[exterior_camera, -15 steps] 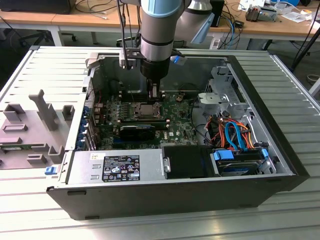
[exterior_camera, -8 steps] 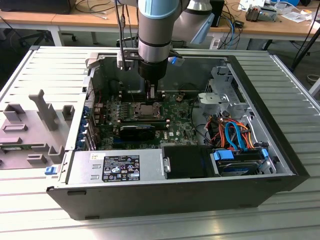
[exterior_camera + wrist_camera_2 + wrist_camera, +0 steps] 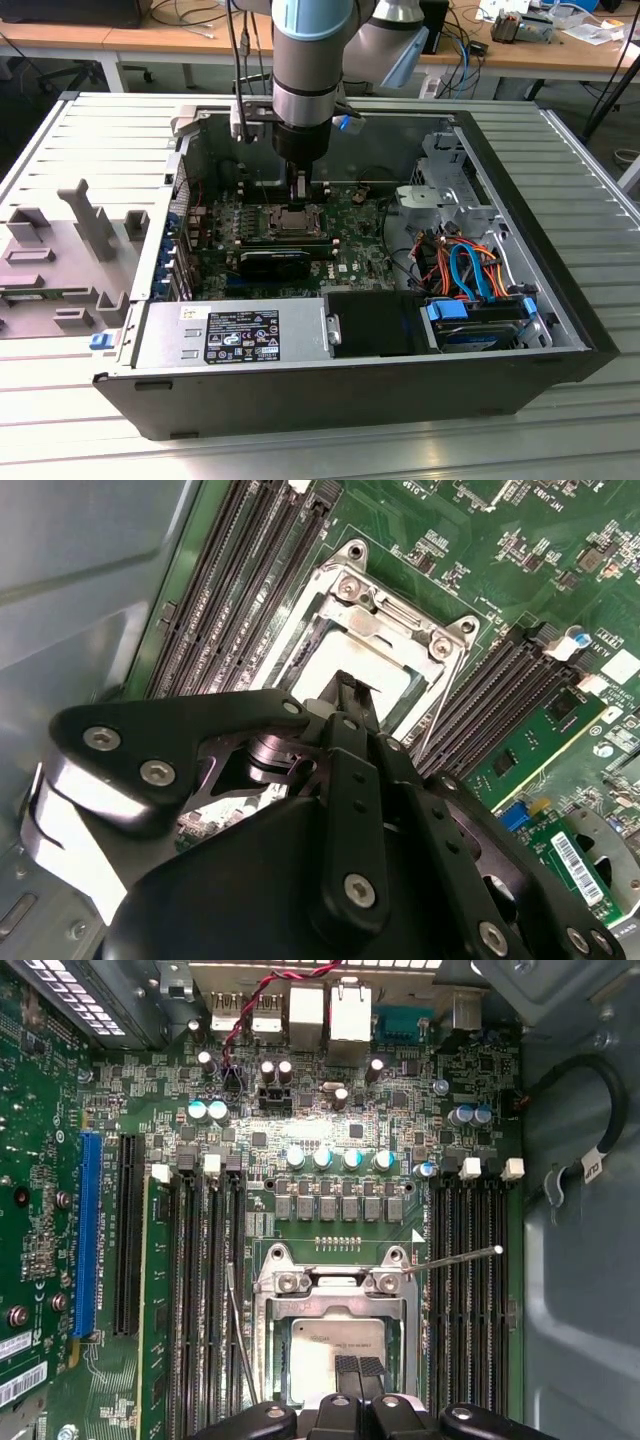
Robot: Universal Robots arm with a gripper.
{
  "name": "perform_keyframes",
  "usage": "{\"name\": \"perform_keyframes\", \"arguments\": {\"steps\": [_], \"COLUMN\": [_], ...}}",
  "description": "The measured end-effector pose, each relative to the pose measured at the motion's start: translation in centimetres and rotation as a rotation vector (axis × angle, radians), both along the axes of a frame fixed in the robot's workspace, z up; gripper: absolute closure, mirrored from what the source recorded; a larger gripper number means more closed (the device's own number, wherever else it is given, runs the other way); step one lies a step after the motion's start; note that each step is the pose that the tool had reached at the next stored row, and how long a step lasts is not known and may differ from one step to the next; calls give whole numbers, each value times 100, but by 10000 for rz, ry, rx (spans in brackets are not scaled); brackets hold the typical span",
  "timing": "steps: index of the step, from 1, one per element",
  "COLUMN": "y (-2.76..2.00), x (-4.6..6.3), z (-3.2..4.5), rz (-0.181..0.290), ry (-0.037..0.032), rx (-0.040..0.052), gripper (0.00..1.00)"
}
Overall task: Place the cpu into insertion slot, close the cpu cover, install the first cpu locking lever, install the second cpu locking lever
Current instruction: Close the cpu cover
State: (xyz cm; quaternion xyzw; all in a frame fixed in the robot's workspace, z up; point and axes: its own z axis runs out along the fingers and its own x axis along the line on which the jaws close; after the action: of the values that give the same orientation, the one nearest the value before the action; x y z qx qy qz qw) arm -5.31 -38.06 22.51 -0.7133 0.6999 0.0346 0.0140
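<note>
Gripper (image 3: 358, 1367) fingertips pressed together, holding nothing, poised over cpu (image 3: 320, 1350) seated in insertion slot (image 3: 292, 219); cpu cover (image 3: 268, 1312) flat around it; black card (image 3: 275, 262) at slot's 6 o'clock, exterior view.

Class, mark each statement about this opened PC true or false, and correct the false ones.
1. The cpu lies in the slot. True.
2. The gripper hangs over the drive cables. False: it is right over the cpu.
3. A thin lever sticks out across the memory slots. True.
4. The case is closed. False: it lies open, with the board exposed.
</note>
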Motion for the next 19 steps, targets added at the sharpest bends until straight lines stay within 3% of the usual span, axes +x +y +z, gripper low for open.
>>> {"name": "perform_keyframes", "arguments": {"steps": [19], "y": [0], "x": [-86], "z": [-48], "rz": [0], "ry": [0], "rx": [0], "gripper": [89]}}
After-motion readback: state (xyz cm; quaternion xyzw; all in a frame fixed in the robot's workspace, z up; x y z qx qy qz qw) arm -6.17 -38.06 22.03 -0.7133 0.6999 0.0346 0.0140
